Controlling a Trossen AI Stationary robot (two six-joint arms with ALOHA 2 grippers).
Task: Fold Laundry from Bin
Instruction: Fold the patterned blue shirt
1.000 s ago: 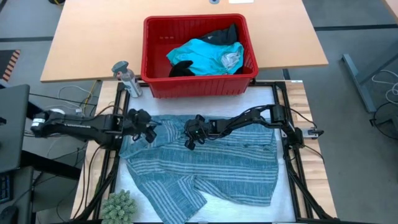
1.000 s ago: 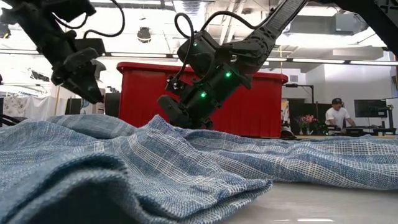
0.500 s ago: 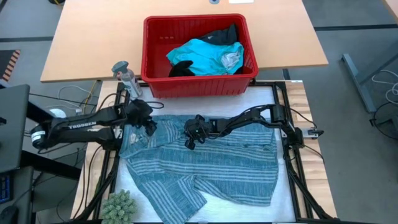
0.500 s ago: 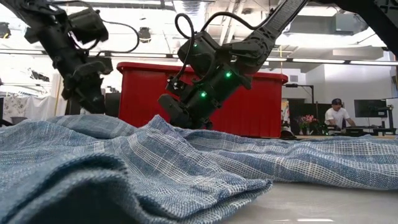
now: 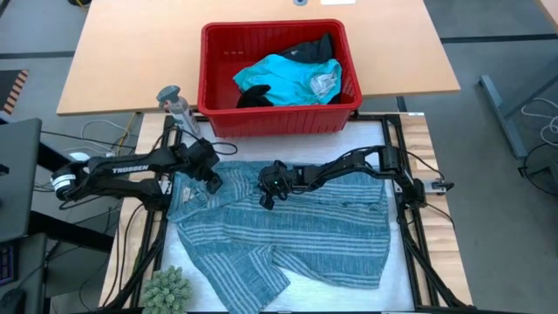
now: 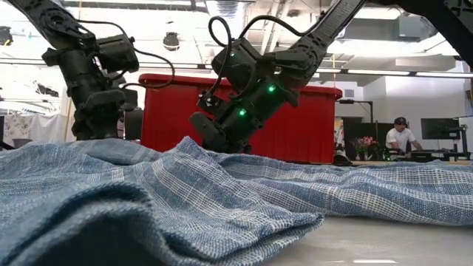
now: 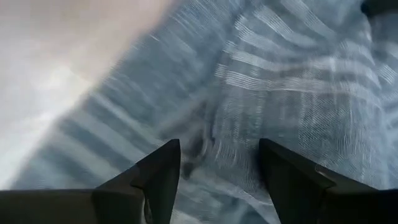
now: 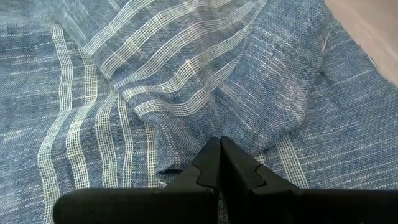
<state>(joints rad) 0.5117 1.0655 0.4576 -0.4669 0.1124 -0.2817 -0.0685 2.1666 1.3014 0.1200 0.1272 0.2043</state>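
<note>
The blue-grey striped garment [image 5: 296, 235] lies spread and rumpled on the white table top in front of the red bin [image 5: 202, 70]. A turquoise garment [image 5: 283, 77] and black ones [image 5: 314, 48] lie inside the bin. My left gripper [image 5: 212, 180] is open and low over the garment's far left corner, with striped cloth showing between its fingers [image 7: 163, 171]. My right gripper [image 5: 267, 199] is shut on the garment near the middle of its far edge. My left gripper hangs just over the striped cloth; whether its fingers touch it cannot be told. My right gripper pinches a small raised fold of the striped garment [image 8: 214, 134] between its two fingers, slanting down from the table's right. Creases run out from the pinch, and the rest of the garment lies on the table.
A small grey bottle [image 5: 177, 109] stands left of the bin. A green spiky plant [image 5: 166, 288] sits at the near left corner. Black frame rails [image 5: 410, 227] run along both table sides. In the low view a person [image 6: 403, 133] sits far back in the room.
My left gripper has swung a little toward the far edge and gone down to the garment's far left corner, staying open. My right gripper has kept still, and the garment lies as before.
</note>
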